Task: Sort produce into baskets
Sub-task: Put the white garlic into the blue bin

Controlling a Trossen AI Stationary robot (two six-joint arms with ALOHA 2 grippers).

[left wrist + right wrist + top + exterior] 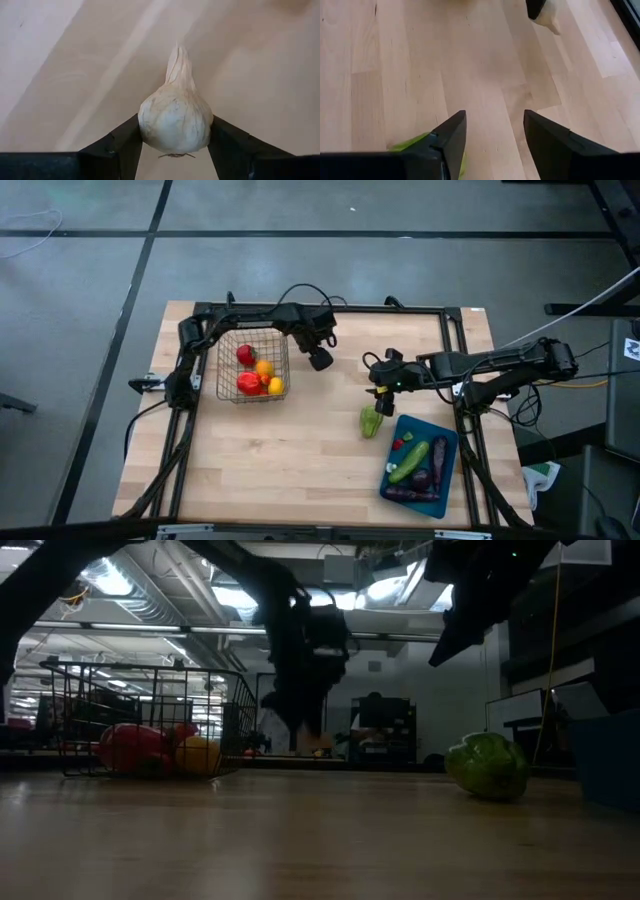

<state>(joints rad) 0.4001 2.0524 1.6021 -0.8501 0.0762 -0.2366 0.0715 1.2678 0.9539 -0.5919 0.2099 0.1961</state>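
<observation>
My left gripper (175,150) is shut on a white garlic bulb (175,120) above the bare wood, right of the wire basket (283,340); the right wrist view also catches the garlic (549,21). The basket holds red tomatoes (246,383), an orange (264,367) and a lemon (275,386). My right gripper (495,135) hangs open above the table with nothing between its fingers. A green pepper (371,421) lies on the wood just below it, left of the teal tray (446,442). The tray holds a cucumber (409,461) and dark eggplants (438,460). My left gripper pinches the garlic bulb's two opposite sides (146,125) at its widest part between the two fingers. The fingers come steeply from above. The pointed stem (178,65) sticks out beyond the fingertips, the root end faces the wrist, and the bulb is lifted clear of the table.
A black frame (330,307) runs along the table's far, left and right sides. Bare wood lies between the basket and the tray and along the near edge. In the low view the pepper (487,766) sits right and the basket (150,720) left.
</observation>
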